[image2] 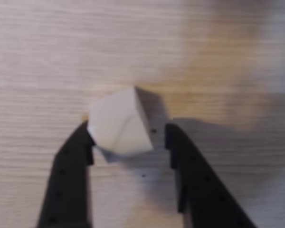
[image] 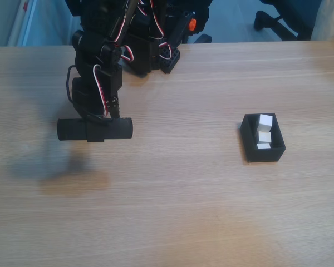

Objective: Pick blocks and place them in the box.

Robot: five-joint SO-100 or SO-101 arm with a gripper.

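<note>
- The worktop (image: 200, 211) was pale wood-grain laminate, seen from above in the fixed view, with a soft shadow on it just below the arm.
- The arm (image: 97, 83) stood left of the worktop's middle in the fixed view, black with red and white wires, its wrist bent down over the surface and well apart from the box.
- The box (image: 248, 146) sat on the worktop to the right of the arm in the fixed view, black, open-topped and turned slightly askew.
- The jaws (image2: 128, 137) were spread apart in the wrist view, a block lying between them; the left fingertip (image2: 83, 140) sat at the block's lower left corner, and the right one stood a little clear of it.
- Three blocks (image: 264, 133) showed inside the box in the fixed view, pale cubes lined along its right wall.
- The block (image2: 119, 121) between the jaws rested on the worktop, whitish, turned corner-on to the jaws, far left of the box.
</note>
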